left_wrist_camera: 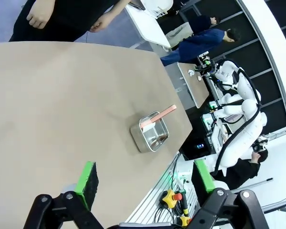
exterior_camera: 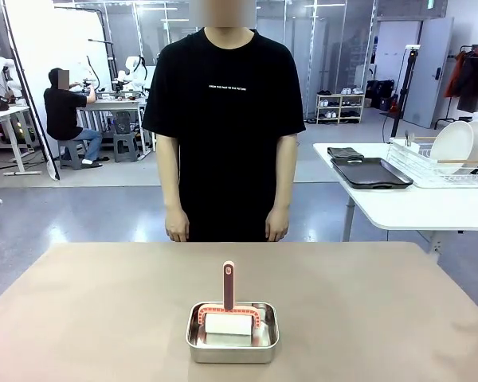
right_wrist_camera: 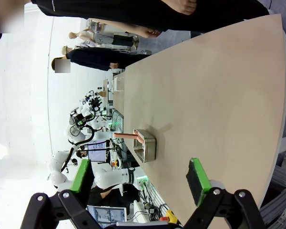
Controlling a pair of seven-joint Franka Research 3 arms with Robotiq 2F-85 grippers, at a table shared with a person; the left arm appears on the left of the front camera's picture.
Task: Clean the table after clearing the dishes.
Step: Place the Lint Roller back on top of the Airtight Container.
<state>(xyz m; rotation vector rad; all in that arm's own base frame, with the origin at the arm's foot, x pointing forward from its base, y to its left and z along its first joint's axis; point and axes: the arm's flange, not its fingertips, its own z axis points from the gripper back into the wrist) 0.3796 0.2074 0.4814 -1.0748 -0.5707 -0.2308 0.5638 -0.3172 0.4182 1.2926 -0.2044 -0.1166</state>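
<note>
The tan-brown table (exterior_camera: 103, 318) carries a small steel pan (exterior_camera: 233, 333) near its front middle. In the pan stands a cleaning tool with a pink upright handle (exterior_camera: 229, 285) and a pale block at its base. White plates (exterior_camera: 454, 145) stand in a wire rack on the white side table at right, beside dark trays (exterior_camera: 370, 172). My left gripper (left_wrist_camera: 147, 179) is open above the table (left_wrist_camera: 62, 105), well short of the pan (left_wrist_camera: 150, 136). My right gripper (right_wrist_camera: 139, 181) is open too, with the pan (right_wrist_camera: 145, 145) ahead of it on the table (right_wrist_camera: 214, 95).
A person in a black shirt (exterior_camera: 223, 119) stands at the table's far edge, hands hanging at their sides. The white side table (exterior_camera: 414, 208) is off the far right corner. Other workbenches and seated people are farther back.
</note>
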